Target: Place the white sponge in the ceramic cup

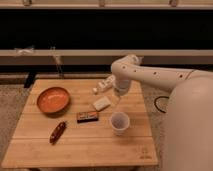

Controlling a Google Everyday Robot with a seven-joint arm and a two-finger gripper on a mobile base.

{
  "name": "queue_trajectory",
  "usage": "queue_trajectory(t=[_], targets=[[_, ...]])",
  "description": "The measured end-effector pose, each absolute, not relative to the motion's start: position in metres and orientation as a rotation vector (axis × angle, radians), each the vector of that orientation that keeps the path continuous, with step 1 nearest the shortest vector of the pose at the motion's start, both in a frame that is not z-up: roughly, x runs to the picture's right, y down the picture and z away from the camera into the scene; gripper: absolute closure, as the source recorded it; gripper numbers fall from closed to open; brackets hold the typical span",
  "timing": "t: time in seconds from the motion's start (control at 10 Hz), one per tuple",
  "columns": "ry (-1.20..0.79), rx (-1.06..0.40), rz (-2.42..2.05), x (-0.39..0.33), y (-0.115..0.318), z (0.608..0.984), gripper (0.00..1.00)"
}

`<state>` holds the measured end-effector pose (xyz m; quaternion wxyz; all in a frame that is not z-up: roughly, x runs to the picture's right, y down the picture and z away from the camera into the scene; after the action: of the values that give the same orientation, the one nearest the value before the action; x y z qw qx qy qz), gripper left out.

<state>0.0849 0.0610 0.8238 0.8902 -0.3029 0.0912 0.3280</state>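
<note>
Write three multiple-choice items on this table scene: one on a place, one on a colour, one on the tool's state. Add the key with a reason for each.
1. Where is the white sponge relative to the ceramic cup?
A) inside it
B) on the table, apart from it, on the side toward the bowl
C) under it

2. What colour is the bowl?
A) orange
B) blue
C) green

3. The tool hangs over the table close beside the sponge. What is its state?
A) shut on the sponge
B) shut on the cup
C) open, holding nothing

Key:
1 B: the sponge lies flat on the wood next to the dark brown bar.
2 A: its inside and rim are plainly orange.
3 C: sponge and cup both rest on the table, clear of the tool.
</note>
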Motion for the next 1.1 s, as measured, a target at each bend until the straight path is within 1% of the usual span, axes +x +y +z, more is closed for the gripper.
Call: queue_trajectory(t=[0.5, 0.7, 0.9, 1.1], targets=[[0.190, -0.629, 0.680, 0.085, 0.061, 0.824, 0.20], [0.209, -0.597, 0.643, 0.085, 0.060, 0.826, 0.20], [0.192, -0.559, 0.489, 0.068, 0.056, 0.834, 0.20], [0.141, -0.540, 0.225, 0.054, 0.051, 0.853, 0.20]])
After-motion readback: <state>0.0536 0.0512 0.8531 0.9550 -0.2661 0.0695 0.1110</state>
